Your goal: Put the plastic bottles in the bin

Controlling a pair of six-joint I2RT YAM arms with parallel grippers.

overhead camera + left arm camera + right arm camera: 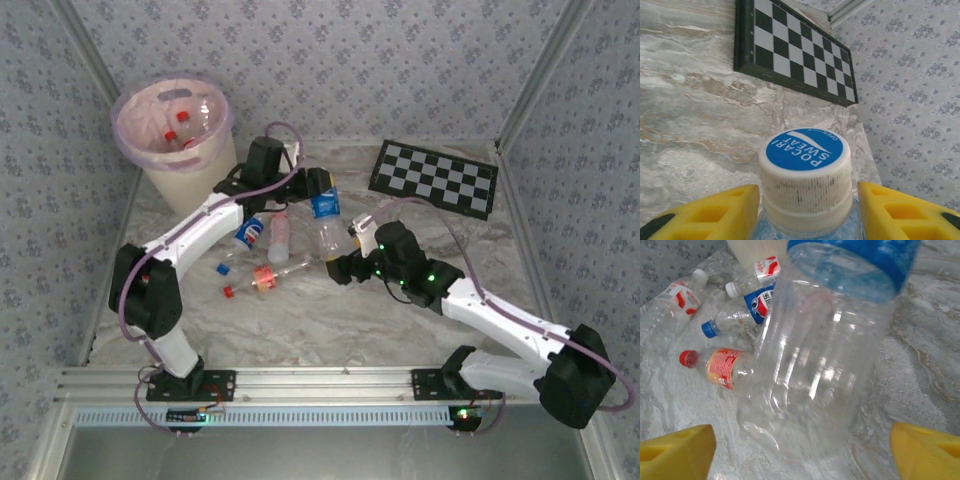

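A clear plastic bottle (325, 228) with a blue label is held tilted in the air above mid-table. Its white cap with a blue top (805, 172) sits between the yellow fingers (725, 210) of my left gripper (318, 184), which press on the sides of the cap. My right gripper (340, 267) is open beside the bottle's lower body (815, 365), fingers (677, 452) wide apart and clear of it. Several more bottles lie to the left, among them a red-capped one (720, 367) and a blue-capped one (747, 315). The bin (125, 130) stands at the far left corner with bottles inside.
A black-and-white checkerboard (435, 178) lies at the back right. Patterned walls close in the table on three sides. Loose bottles (265, 250) crowd the marble top between the left arm and the held bottle. An aluminium rail (320, 382) runs along the near edge.
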